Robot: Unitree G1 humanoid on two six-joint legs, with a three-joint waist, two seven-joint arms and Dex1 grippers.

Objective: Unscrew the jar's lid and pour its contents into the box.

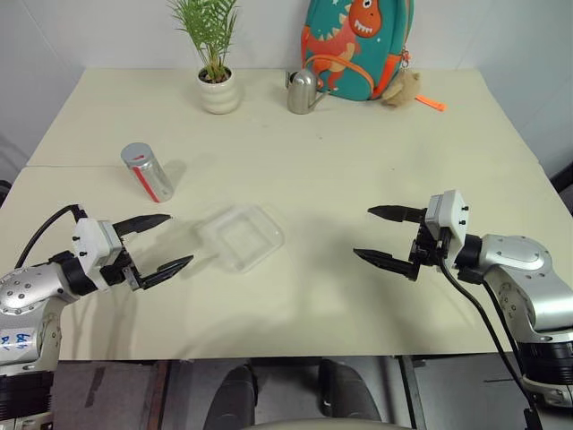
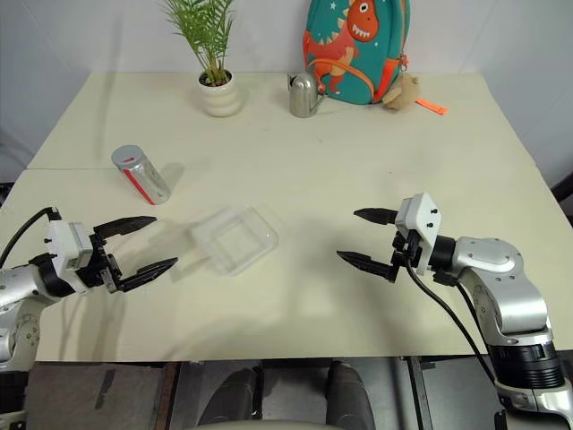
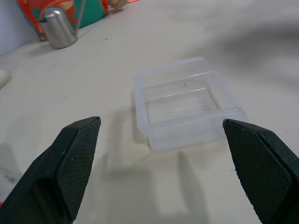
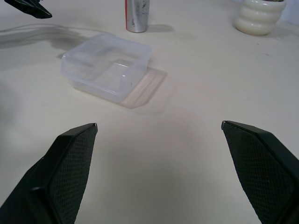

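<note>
The silver jar (image 1: 148,172) with a red stripe stands on the table at the left, its grey-white lid (image 1: 135,155) on top. The clear plastic box (image 1: 240,236) lies near the table's middle, with nothing visible inside. My left gripper (image 1: 167,241) hovers open just left of the box and in front of the jar, touching neither. My right gripper (image 1: 380,234) hovers open well to the right of the box. The box (image 3: 184,102) shows between the left fingers in the left wrist view. In the right wrist view the box (image 4: 107,66) and the jar (image 4: 137,15) lie beyond the open fingers. The jar's contents are hidden.
At the back of the table stand a potted plant (image 1: 218,85), a small steel watering can (image 1: 303,91), a dinosaur backpack (image 1: 355,47) and a plush toy (image 1: 404,87). A seam crosses the tabletop at the left edge (image 1: 54,166).
</note>
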